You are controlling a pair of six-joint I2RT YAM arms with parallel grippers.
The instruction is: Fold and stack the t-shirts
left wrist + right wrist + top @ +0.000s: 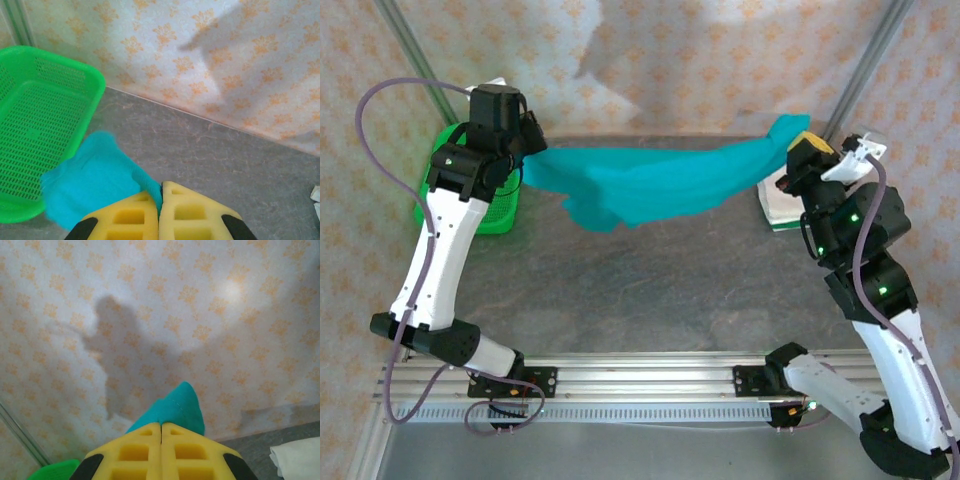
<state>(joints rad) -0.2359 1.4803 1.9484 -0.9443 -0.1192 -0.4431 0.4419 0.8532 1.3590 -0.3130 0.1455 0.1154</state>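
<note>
Nearest me, the grey counter lies bare in its middle. Above its far half the left gripper is pressed together with no gap, pinching one end of the teal t-shirt. The right gripper is clamped the same way on the other end. The shirt hangs stretched between them, drooping lowest toward the left. Behind the left gripper sits a green basket. Just beside the right one lies a folded white t-shirt. Behind it all stands the patterned wall.
</note>
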